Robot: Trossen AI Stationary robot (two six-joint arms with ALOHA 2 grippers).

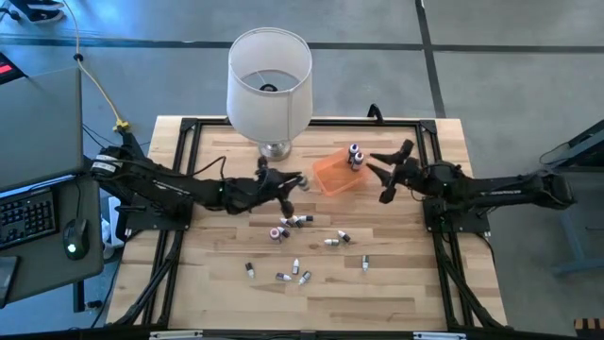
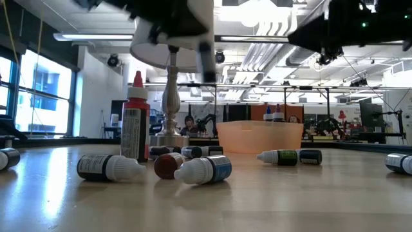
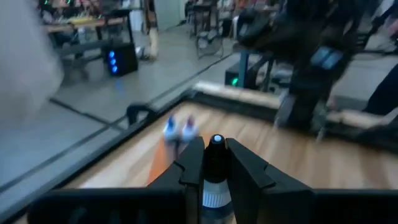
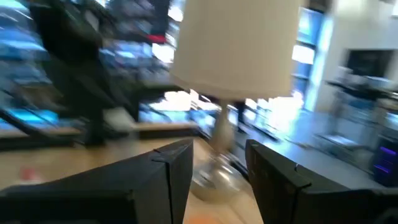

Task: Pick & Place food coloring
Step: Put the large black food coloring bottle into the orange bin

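Near the middle of the high view, the left gripper is clenched on a food coloring bottle, whose dark cap shows between its fingers in the left wrist view. Just right of it sits the orange tray, with two bottles at its far corner. Other bottles lie scattered across the lower centre of the wooden table. At right, the right gripper hovers with fingers apart, seemingly empty, beside the tray. A white lamp stands at upper centre.
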